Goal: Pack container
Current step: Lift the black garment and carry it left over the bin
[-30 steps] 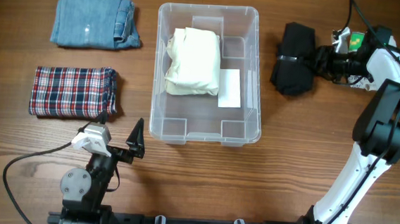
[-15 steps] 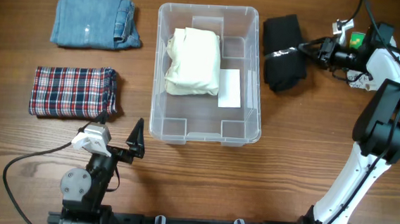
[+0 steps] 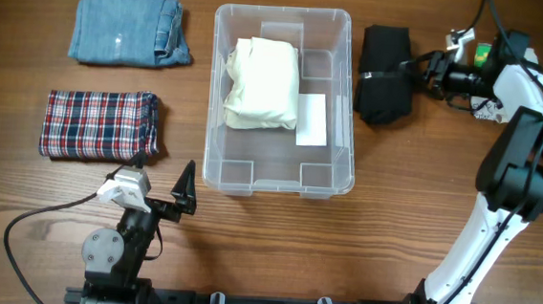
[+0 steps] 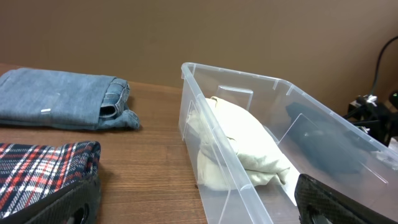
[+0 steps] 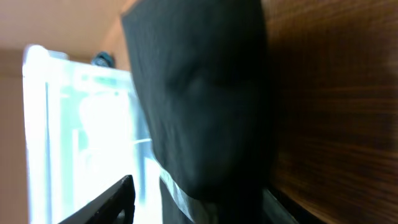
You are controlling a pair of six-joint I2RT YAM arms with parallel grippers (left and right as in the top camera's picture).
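My left claw: I am holding it spread fully wide near the front edge of the table, gripping nothing. Its two fingers are framing the bottom corners of my left wrist view.

Plaid garment: it is lying folded on the wood just beyond my left claw, to the left of the bin and apart from it.

Container: the clear bin is sitting upright at the middle of the table, open at the top, with its near left corner close to my left claw.

Cream garment: it is resting folded inside the container, towards the far left part of it.

White sheet: it is lying flat on the container's floor, just right of the cream garment.

Black garment: it is lying on the table outside the container, just beside its far right wall.

My right claw: I am reaching it in from the right, with the fingers at the black garment's right edge. The cloth is covering the middle of my right wrist view, and I cannot tell whether I am pinching it or only touching it.

Denim garment: it is lying folded at the far left, beyond the plaid one.
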